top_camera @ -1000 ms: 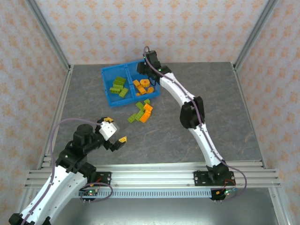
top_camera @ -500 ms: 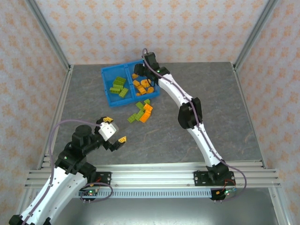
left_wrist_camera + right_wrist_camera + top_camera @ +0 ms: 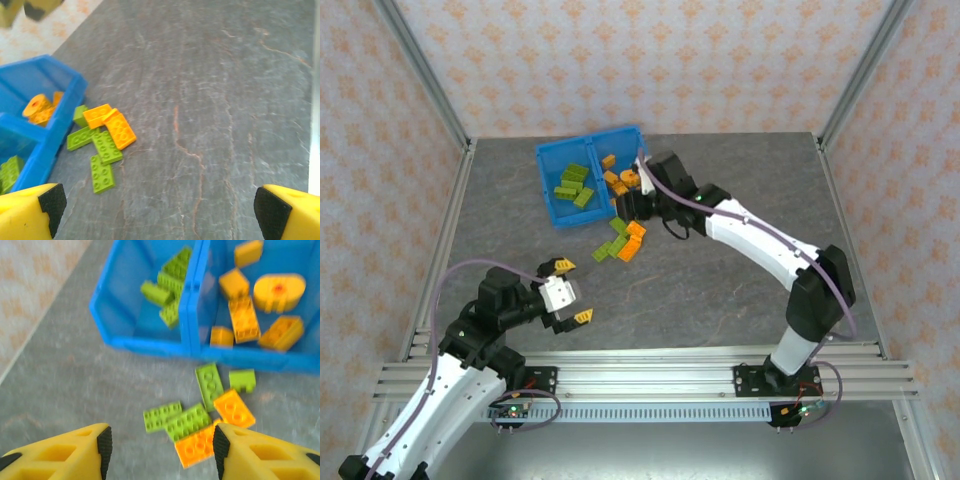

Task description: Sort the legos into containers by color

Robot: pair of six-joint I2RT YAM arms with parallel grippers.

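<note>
Right wrist: right gripper (image 3: 161,452) half-open, empty

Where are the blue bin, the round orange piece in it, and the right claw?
blue bin (image 3: 145,344), right wrist view, its near outer wall.
round orange piece (image 3: 279,290), right wrist view, its top face.
right claw (image 3: 161,447), right wrist view, midway between its fingertips.
</note>
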